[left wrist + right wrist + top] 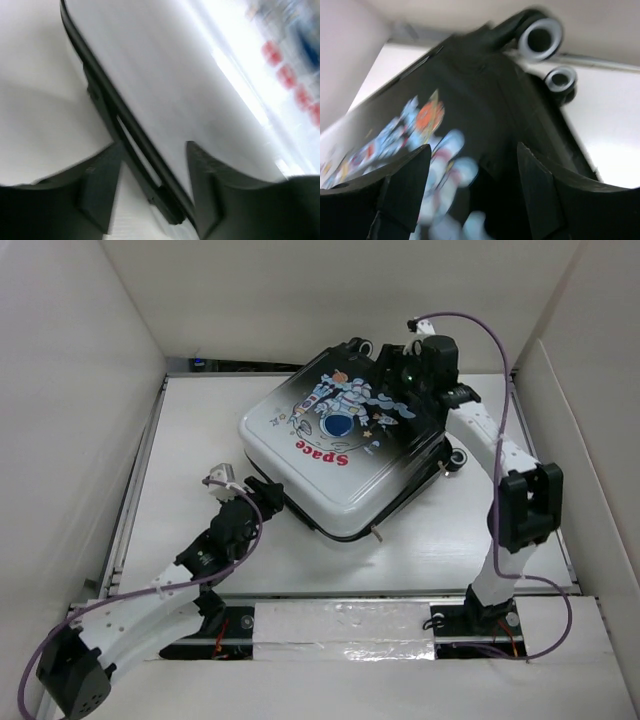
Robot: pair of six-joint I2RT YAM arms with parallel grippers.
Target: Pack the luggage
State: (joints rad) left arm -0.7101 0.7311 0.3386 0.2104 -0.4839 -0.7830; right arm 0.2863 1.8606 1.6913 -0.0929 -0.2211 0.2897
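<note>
Nearest, at the near-left edge of the luggage (340,445): left gripper (268,492), fingers (100,187) half open, straddling the black rim seam (125,132); contact with it not discernible.

Centre: luggage, lid down, lying flat, astronaut print up, set diagonally on white table (200,420). Open tabletop left of and in front of the luggage; narrower strip to its right.

Farthest, over the luggage's far-right corner beside the wheels (540,36): right gripper (405,375), fingers (405,190) parted above black shell.

White walls (70,390) close behind the luggage.
</note>
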